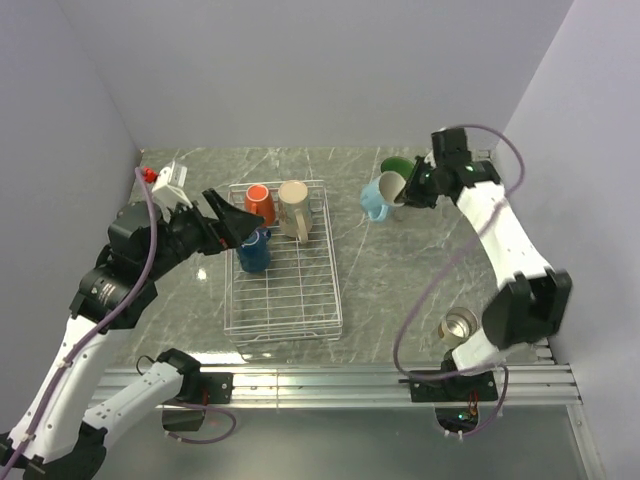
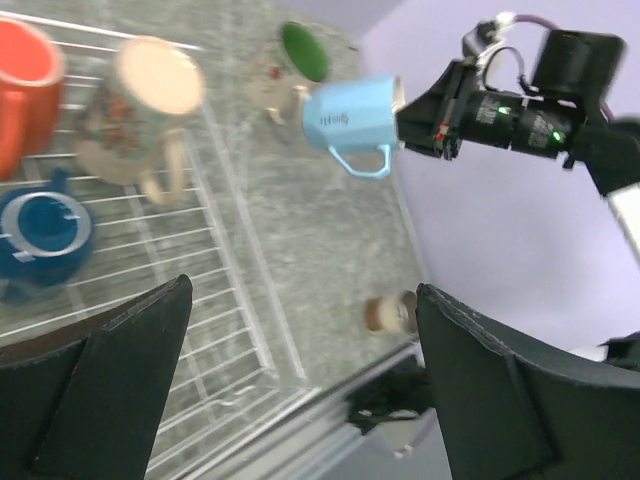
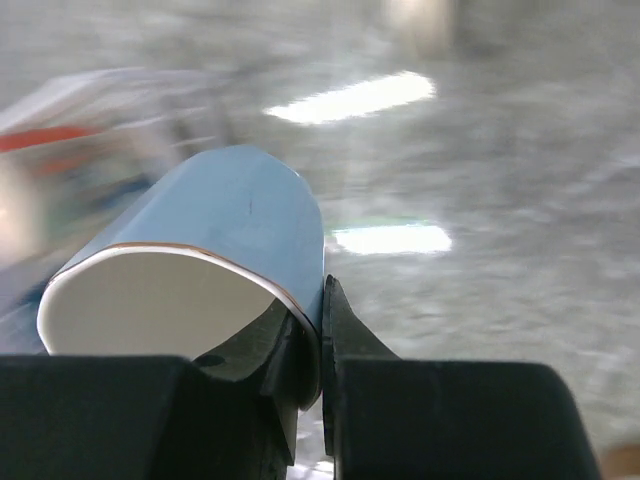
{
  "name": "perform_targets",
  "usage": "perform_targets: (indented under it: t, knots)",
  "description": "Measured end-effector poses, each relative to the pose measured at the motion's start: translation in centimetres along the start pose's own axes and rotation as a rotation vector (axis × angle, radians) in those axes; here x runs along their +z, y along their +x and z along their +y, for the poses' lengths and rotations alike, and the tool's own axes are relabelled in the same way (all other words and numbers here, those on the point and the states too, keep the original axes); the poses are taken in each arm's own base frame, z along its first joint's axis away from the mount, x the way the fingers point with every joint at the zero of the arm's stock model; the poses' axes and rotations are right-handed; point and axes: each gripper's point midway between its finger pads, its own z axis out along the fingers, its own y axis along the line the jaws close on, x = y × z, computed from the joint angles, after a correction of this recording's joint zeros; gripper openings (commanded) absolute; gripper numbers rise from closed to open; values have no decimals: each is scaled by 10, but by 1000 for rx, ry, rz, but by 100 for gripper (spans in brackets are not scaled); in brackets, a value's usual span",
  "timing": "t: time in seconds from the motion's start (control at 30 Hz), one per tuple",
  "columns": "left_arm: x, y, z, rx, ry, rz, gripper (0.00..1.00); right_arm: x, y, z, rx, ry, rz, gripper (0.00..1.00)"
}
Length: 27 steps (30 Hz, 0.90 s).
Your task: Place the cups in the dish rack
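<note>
My right gripper (image 3: 322,330) is shut on the rim of the light blue cup (image 3: 240,210), one finger inside and one outside. It holds the cup (image 1: 382,197) on its side above the table, right of the dish rack (image 1: 285,290). In the rack's far end stand an orange-red cup (image 1: 258,200), a tall beige cup (image 1: 294,208) and a dark blue cup (image 1: 254,250). My left gripper (image 1: 243,225) hangs open over the rack's left side, beside the dark blue cup, with nothing between its fingers (image 2: 100,390). A cream cup with a green inside (image 1: 397,166) stands on the table behind the held cup.
A small metallic cup (image 1: 458,325) sits on the table near the right arm's base. A white and red piece sits on the left arm's wrist. The rack's near half (image 2: 240,260) holds no cups. Purple walls close in three sides.
</note>
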Motion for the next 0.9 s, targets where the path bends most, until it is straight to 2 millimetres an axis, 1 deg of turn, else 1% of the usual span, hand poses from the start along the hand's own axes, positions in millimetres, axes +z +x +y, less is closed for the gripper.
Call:
perform_targets:
  t: [0.07, 0.1, 0.13, 0.2, 0.27, 0.33, 0.37, 0.5, 0.57, 0.63, 0.73, 0.83, 0.9]
  knots:
    - [3, 0, -10, -14, 46, 13, 99, -38, -4, 27, 1, -152, -83, 0]
    - [4, 0, -17, -22, 80, 20, 99, -58, -2, 41, 6, -241, -119, 0]
    - [6, -1, -25, -33, 120, 23, 99, -78, 3, 54, 13, -332, -147, 0]
    - [10, -1, -40, -59, 210, 30, 99, -109, 17, 72, 38, -497, -176, 0]
    - [14, 3, -51, -90, 294, 42, 99, -131, 35, 85, 70, -646, -175, 0]
    - [17, 10, -58, -128, 367, 55, 99, -142, 54, 92, 103, -757, -144, 0]
    - [18, 14, -59, -145, 392, 67, 99, -143, 61, 93, 121, -794, -123, 0]
    - [20, 24, -70, -197, 498, 116, 99, -143, 79, 91, 199, -864, -66, 0]
    - [19, 26, -78, -207, 552, 136, 99, -148, 85, 90, 223, -890, -58, 0]
    - [18, 25, -85, -211, 597, 144, 99, -160, 90, 92, 228, -927, -65, 0]
    - [18, 27, -93, -217, 654, 159, 99, -186, 94, 95, 217, -1004, -107, 0]
    - [19, 35, -99, -234, 694, 181, 99, -208, 100, 96, 210, -1085, -141, 0]
    - [21, 42, -103, -240, 712, 202, 99, -216, 104, 97, 213, -1120, -147, 0]
